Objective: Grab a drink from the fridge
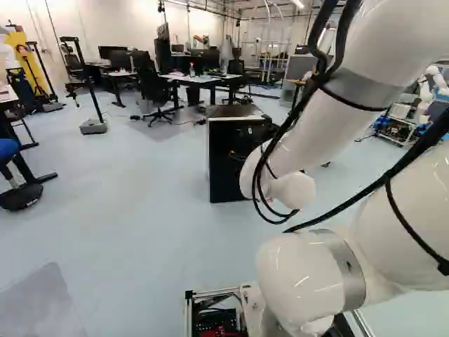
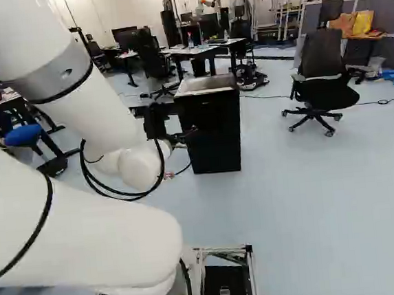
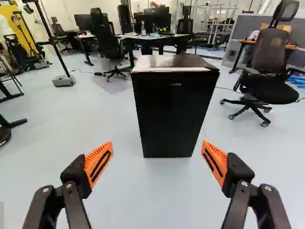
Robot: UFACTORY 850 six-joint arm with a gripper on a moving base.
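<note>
My gripper (image 2: 176, 130) shows dark against the left side of the black fridge (image 2: 216, 132) in the right base view. In the wrist view, the gripper (image 3: 157, 155) stands wide open, its orange pads apart with only floor between them. Ahead of it is the fridge (image 3: 174, 117), upright on the floor, its door shut and its light-edged top visible. The fridge (image 1: 219, 168) stands partly behind my arm in the left base view. Its inside is hidden, and no drink shows there.
An office chair (image 3: 267, 86) is to the right of the fridge. Desks with monitors and a bottle (image 3: 143, 28) are behind it. A stand on a heavy base (image 3: 64, 80) is off to the left. Another robot (image 1: 425, 95) is at the far right of the left base view.
</note>
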